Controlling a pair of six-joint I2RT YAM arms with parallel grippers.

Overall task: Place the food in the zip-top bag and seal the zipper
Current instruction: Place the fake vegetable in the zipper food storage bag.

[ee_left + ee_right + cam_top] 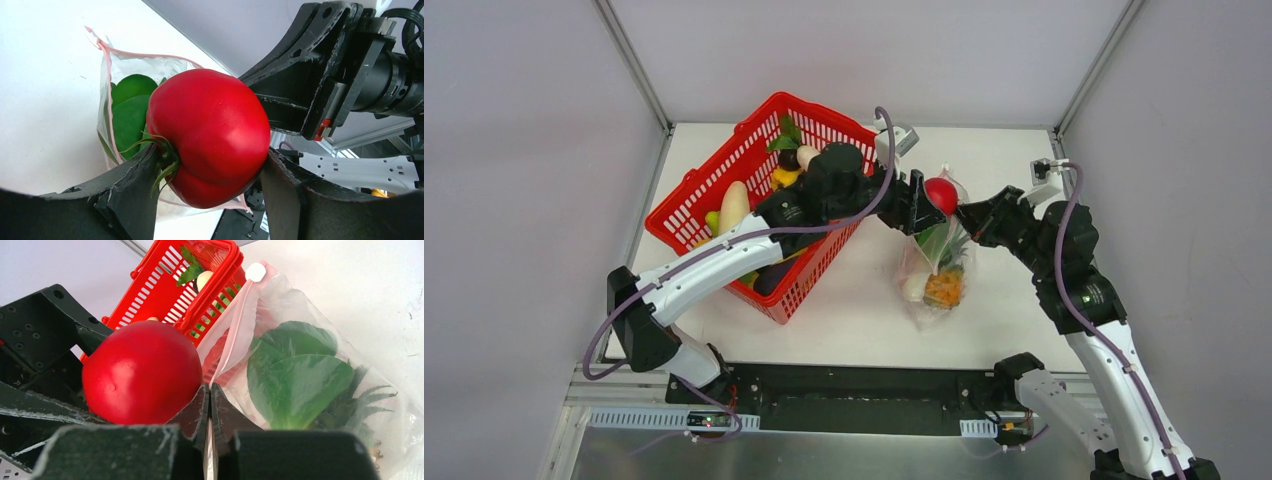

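Note:
My left gripper [932, 200] is shut on the red fruit [941, 195], a tomato [207, 135], and holds it at the mouth of the clear zip-top bag [939, 265]. My right gripper [969, 215] is shut on the bag's mouth edge with its pink zipper strip [235, 335] and holds it up. Inside the bag lie a green leafy vegetable [295, 375], the orange pineapple [945, 288] and a white piece [914, 288]. The red fruit [142, 372] sits just left of my right fingertips [200, 407].
A red mesh basket [714, 175] stands left of the bag with a white radish [733, 207], a yellow piece [784, 177], a leafy piece [786, 135] and other food. My left arm reaches across the basket. The table's near edge lies below the bag.

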